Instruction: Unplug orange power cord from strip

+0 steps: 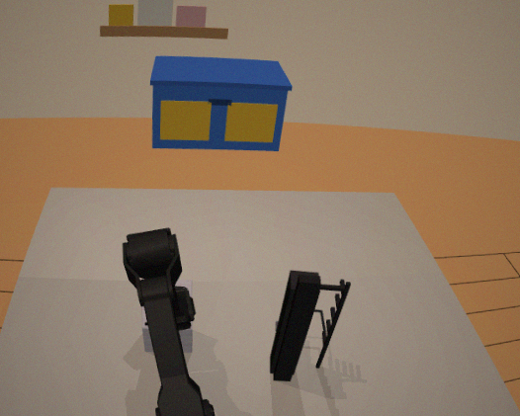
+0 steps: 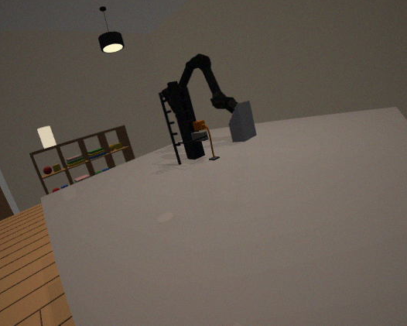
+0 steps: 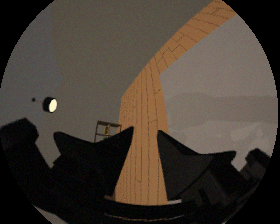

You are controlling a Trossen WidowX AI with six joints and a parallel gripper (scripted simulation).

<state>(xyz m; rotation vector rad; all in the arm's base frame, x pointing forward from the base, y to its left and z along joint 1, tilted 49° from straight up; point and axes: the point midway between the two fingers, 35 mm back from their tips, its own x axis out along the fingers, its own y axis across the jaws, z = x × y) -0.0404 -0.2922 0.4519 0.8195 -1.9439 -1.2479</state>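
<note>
The orange plug (image 2: 199, 125) sits on top of a small grey block, apparently the power strip (image 2: 199, 136), beside a tall black upright. Its orange cord (image 2: 212, 144) bends down to a small dark pad (image 2: 214, 158) on the table. The plug and cord are hidden in the top view. My gripper (image 3: 145, 131) is partly open and empty, with floor showing between its fingertips. It is out of frame in the top view. In the exterior view it is too dark to make out near the upright's top. No plug, cord or strip shows in the wrist view.
The tall black upright (image 1: 296, 324) (image 2: 187, 128) stands on the table (image 1: 368, 238) (image 2: 257, 210) (image 3: 220, 82). A thin black rack (image 1: 334, 324) (image 2: 169, 126) stands beside it. A grey block (image 2: 244, 122) stands under my arm's base end. A blue chest (image 1: 219, 75) stands beyond the table.
</note>
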